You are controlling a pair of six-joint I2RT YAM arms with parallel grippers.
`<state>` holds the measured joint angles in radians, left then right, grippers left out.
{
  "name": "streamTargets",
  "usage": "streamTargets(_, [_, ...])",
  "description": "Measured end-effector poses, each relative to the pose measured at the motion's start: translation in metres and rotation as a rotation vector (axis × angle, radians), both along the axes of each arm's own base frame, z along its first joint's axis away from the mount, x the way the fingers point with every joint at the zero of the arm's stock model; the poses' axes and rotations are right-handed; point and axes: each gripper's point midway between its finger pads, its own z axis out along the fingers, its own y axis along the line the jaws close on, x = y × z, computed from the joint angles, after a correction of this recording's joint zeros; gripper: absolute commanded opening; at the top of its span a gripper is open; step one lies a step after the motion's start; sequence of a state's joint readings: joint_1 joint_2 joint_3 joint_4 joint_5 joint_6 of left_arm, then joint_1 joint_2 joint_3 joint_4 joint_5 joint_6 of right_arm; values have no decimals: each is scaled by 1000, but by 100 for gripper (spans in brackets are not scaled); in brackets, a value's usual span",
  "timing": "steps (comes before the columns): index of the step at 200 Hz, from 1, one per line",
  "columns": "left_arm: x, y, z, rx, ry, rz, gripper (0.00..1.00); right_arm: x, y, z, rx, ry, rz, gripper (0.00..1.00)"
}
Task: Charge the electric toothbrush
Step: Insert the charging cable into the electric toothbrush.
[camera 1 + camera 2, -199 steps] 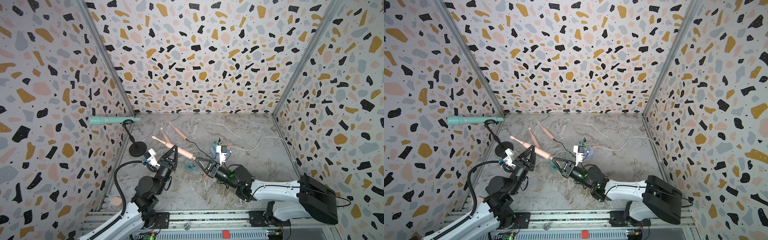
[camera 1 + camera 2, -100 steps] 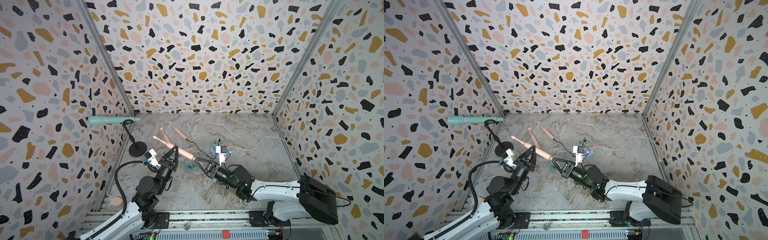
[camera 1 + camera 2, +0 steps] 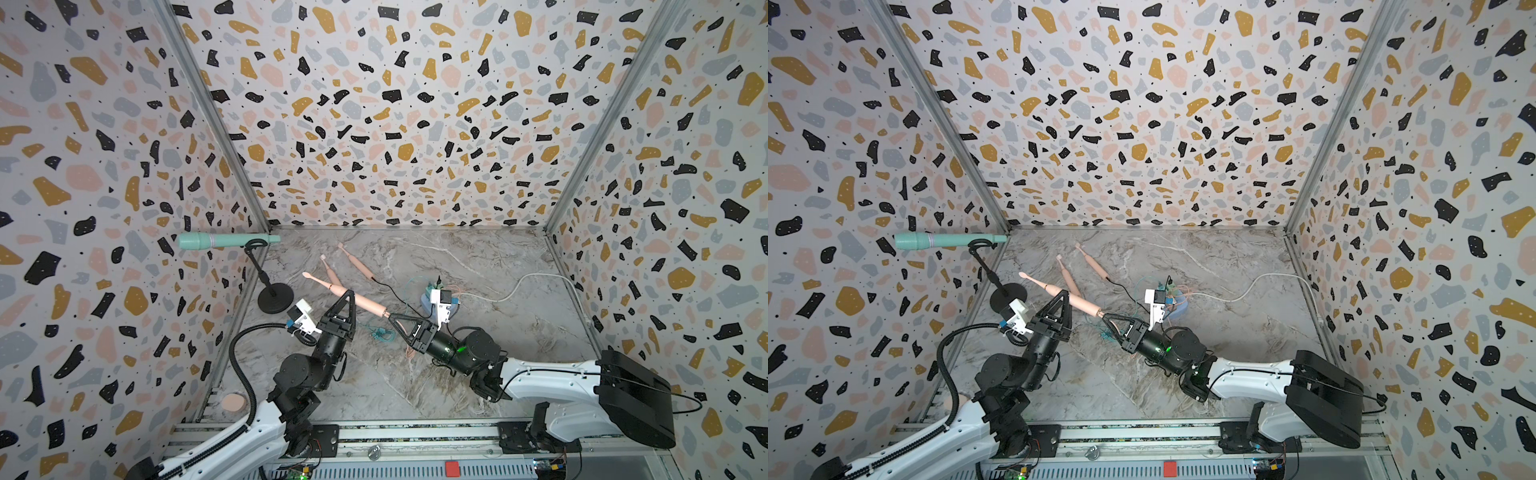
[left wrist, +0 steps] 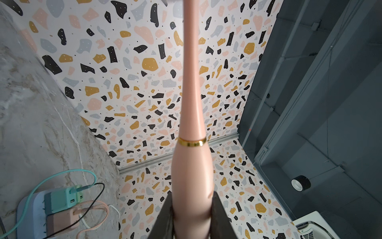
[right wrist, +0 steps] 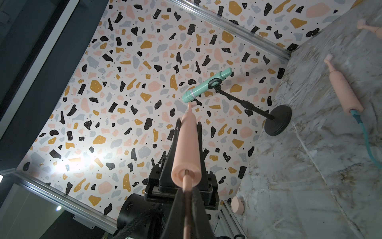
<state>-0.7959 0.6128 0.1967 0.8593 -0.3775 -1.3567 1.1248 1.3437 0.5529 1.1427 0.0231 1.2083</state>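
Pink toothbrush [image 3: 368, 303] in left gripper [image 3: 351, 296], charging plug [image 5: 186, 179] pinched by right gripper [image 3: 392, 318]

In the left wrist view the toothbrush [image 4: 192, 165] is cut off at the top edge, head not shown; its lower end is hidden between the fingers of the left gripper [image 4: 191, 207]. In the right wrist view the cable [image 5: 187, 209] is blurred at the right gripper [image 5: 187, 192]. In both top views the plug [image 3: 389, 315] appears too small to judge its seating, and a wrist camera [image 3: 441, 305] hides part of the power strip [image 3: 424, 300].
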Motion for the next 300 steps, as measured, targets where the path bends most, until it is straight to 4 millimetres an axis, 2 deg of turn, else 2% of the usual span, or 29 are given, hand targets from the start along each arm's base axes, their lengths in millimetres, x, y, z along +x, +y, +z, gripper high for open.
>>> streamTargets(123, [3, 4, -3, 34, 1, 69, 0, 6, 7, -5, -18, 36, 28, 0])
streamTargets(186, [1, 8, 5, -5, -17, 88, 0, 7, 10, 7, 5, 16, 58, 0])
streamTargets(300, [4, 14, 16, 25, -27, 165, 0, 18, 17, 15, -18, 78, 72, 0])
